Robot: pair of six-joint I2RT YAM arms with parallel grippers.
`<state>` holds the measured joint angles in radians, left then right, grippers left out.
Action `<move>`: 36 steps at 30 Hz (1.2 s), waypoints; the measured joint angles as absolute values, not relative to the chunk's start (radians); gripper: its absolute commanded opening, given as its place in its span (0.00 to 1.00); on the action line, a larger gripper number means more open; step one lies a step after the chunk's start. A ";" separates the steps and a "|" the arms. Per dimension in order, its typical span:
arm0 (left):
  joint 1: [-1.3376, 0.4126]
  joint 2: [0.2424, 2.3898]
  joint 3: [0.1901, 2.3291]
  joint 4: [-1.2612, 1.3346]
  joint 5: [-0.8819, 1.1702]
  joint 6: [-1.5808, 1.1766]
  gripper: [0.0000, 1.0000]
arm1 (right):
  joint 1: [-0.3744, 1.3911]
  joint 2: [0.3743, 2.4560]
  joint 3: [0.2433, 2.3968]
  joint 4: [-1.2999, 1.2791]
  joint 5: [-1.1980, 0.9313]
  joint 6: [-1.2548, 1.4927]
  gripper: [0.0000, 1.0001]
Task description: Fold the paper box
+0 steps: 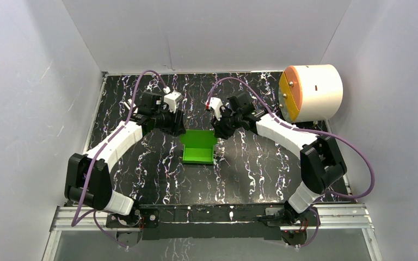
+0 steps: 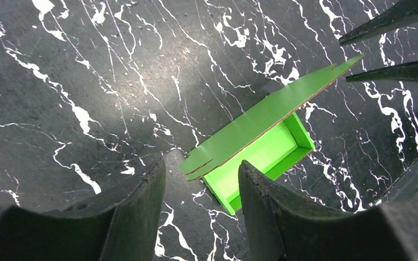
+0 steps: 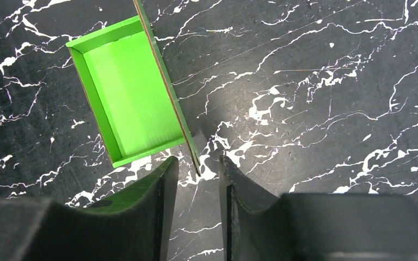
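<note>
Hands (image 1: 180, 130) (image 1: 218, 134), two, flank one green paper box (image 1: 198, 149).

One paper box (image 1: 198, 147), two pincers (image 1: 180, 129) (image 1: 218, 134), one white cylinder (image 1: 318, 89)

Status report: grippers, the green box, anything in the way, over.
Left gripper open at one end of the upright flap. Right gripper open at the other end. Paper box: tray formed, not yet shut. White cylinder well clear.
</note>
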<state>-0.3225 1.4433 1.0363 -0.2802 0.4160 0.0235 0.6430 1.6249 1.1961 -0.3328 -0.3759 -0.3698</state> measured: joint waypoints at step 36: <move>-0.322 1.450 1.037 -0.328 0.493 0.061 0.19 | 0.634 1.654 1.225 -0.354 -0.443 -0.411 0.01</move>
